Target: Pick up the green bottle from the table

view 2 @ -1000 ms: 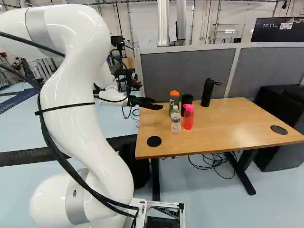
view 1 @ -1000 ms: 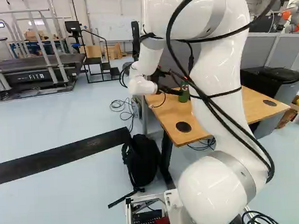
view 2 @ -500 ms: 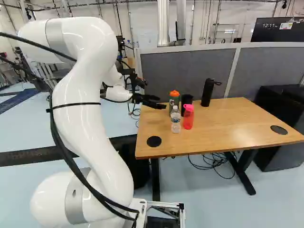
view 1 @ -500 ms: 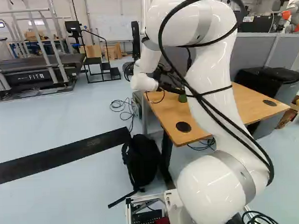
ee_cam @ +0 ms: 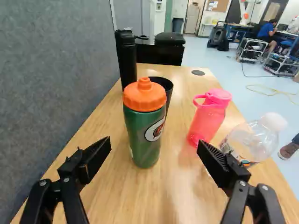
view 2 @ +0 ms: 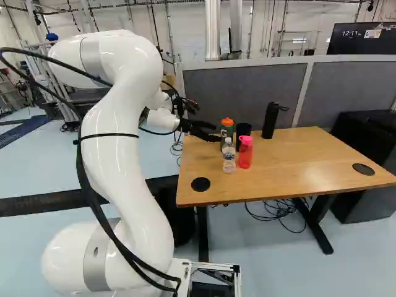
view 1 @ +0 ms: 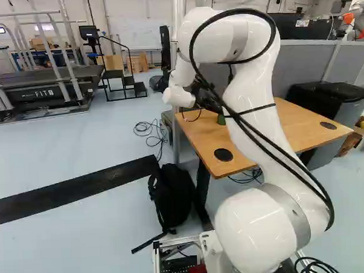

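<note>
On the table (view 2: 291, 167), the green bottle (ee_cam: 145, 135) is standing upright with its orange lid (ee_cam: 145, 94) on, close to the grey partition (ee_cam: 56, 84). In the wrist view it is standing ahead of the gripper (view 2: 212, 137), in line with the space between the fingers. The fingers are staying released and wide apart, and they are not grasping anything.

Directly behind the green bottle, a black cup (ee_cam: 168, 93) is standing, partly hidden by it, and farther along the partition a black flask (ee_cam: 126, 56) is standing. On the side away from the partition, a pink bottle (ee_cam: 208, 116) and a clear bottle (ee_cam: 252, 140) are standing near each other. In the wrist view, one finger is covering a part of the clear bottle. Below the table, a black backpack (view 1: 172, 197) is lying on the floor.

In count, three bottles, one cup and one flask are standing on the table, and two round black caps (view 2: 200, 184) are sitting in its top.

Compared with half a second ago, the arm (view 2: 117, 167) is moving forward and the gripper is reaching a little nearer to the green bottle, while the bottles, the cup and the flask are keeping their places.
</note>
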{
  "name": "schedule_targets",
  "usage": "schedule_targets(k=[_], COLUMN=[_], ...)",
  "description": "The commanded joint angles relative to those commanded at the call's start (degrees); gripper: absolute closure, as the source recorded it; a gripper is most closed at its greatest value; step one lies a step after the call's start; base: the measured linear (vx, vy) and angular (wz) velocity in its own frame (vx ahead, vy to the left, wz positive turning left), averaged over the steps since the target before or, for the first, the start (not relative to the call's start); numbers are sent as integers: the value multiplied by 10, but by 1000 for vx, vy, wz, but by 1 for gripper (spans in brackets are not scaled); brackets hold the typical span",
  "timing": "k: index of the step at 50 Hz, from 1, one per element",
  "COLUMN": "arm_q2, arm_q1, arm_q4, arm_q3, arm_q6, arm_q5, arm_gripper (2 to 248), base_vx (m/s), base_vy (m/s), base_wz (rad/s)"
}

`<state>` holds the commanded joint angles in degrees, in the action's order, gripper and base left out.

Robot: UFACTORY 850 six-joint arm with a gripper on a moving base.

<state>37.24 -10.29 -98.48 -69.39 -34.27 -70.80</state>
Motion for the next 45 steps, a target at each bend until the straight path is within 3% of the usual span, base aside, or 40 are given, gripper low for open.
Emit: schedule_targets(k=[22,45], arm_q2=[40,77], arm_q1=[30,53], arm_q4=[-30,-33], arm_q3=[-68,-131], arm_q6=[0,0], arm_q5=[0,0], arm_gripper=[3,3], base_vx=[0,0], base_vy=[0,0], base_wz=[0,0])
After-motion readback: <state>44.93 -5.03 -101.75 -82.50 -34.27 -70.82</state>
